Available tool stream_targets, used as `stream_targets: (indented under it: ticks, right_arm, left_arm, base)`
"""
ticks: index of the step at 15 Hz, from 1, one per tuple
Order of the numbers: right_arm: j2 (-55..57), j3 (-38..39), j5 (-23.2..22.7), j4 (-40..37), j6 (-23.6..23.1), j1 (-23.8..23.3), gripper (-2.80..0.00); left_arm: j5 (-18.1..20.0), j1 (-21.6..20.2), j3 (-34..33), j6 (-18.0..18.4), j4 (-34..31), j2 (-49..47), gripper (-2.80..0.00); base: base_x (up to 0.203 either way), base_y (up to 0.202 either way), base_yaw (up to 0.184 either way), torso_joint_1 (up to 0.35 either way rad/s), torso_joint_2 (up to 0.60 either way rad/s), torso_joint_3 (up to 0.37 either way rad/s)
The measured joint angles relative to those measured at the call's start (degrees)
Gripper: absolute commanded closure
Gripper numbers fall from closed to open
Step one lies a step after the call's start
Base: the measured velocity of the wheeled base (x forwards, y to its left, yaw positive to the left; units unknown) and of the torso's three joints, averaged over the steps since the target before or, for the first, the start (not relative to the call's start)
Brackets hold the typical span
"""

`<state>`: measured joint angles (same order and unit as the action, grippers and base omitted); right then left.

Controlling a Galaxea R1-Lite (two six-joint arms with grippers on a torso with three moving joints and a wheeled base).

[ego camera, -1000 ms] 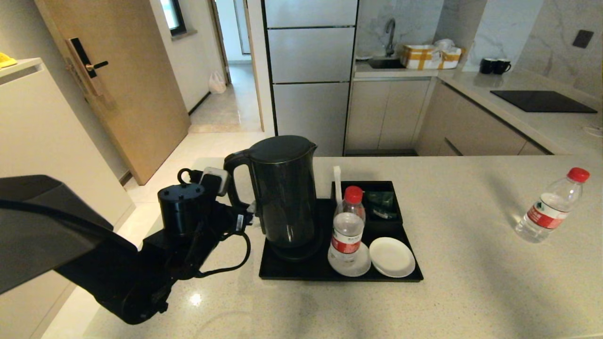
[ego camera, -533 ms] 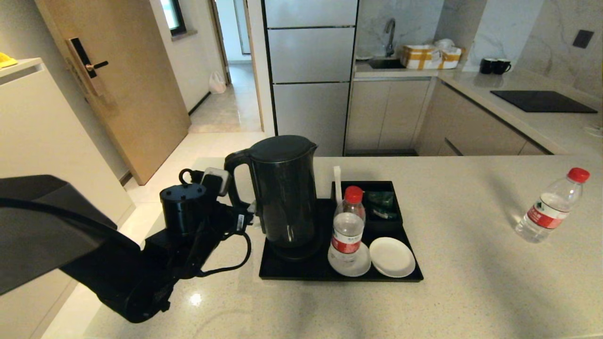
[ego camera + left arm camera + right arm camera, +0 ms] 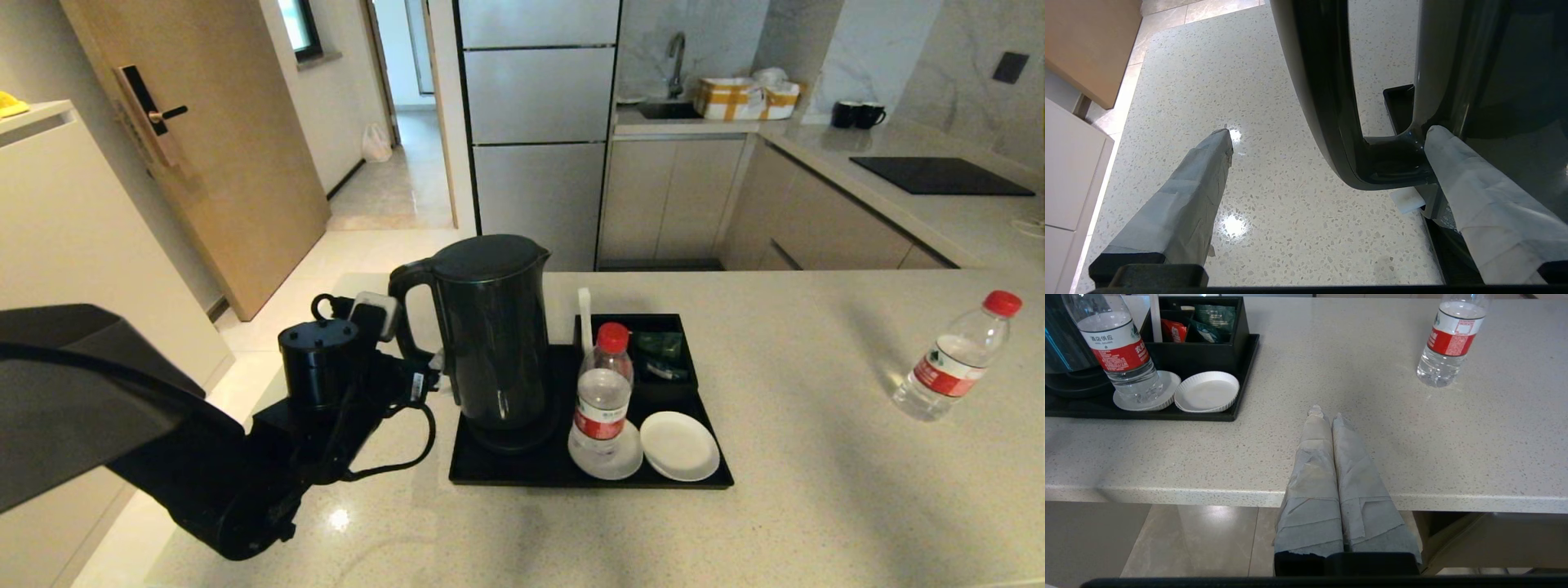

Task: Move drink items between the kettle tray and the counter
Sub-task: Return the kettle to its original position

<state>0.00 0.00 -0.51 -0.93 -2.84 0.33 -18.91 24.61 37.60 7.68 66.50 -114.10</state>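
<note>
Kettle [image 3: 494, 331] on tray [image 3: 522, 469], counter [image 3: 816, 490] centre | left gripper [image 3: 1327, 147] at its 9 o'clock, jaws wide astride handle [image 3: 1323, 94], apparently set to lift | right gripper [image 3: 1327, 416] closed, parked

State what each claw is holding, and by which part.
Nothing is held. The left claw stands open astride the kettle handle, not clamped. The right claw is shut, empty, before the counter.

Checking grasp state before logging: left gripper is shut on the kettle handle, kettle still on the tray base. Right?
Not quite. The left gripper is open: the left wrist view shows its fingers spread either side of the kettle handle, not clamped. The kettle does stand on the tray.
</note>
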Motion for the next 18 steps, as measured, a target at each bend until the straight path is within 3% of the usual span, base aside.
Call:
stream_targets:
  ticks: [1, 2, 18]
  right_arm:
    - [0.0, 0.0, 0.02, 0.01, -0.02, -0.03, 0.0]
    - [0.0, 0.0, 0.02, 0.06, -0.02, -0.06, 0.0]
    - [0.0, 0.0, 0.0, 0.01, -0.01, 0.02, 0.0]
  left_arm:
    - [-0.02, 0.0, 0.02, 0.02, -0.02, -0.05, -2.8]
    - [-0.08, 0.0, 0.07, 0.02, -0.07, -0.12, 0.0]
    - [0.11, 0.17, -0.5, -0.03, 1.26, -0.45, 0.0]
  base:
    - [0.0, 0.0, 0.0, 0.0, 0.0, 0.0]
    - [0.0, 0.0, 0.0, 0.0, 0.0, 0.0]
    - [0.0, 0.0, 0.0, 0.0, 0.0, 0.0]
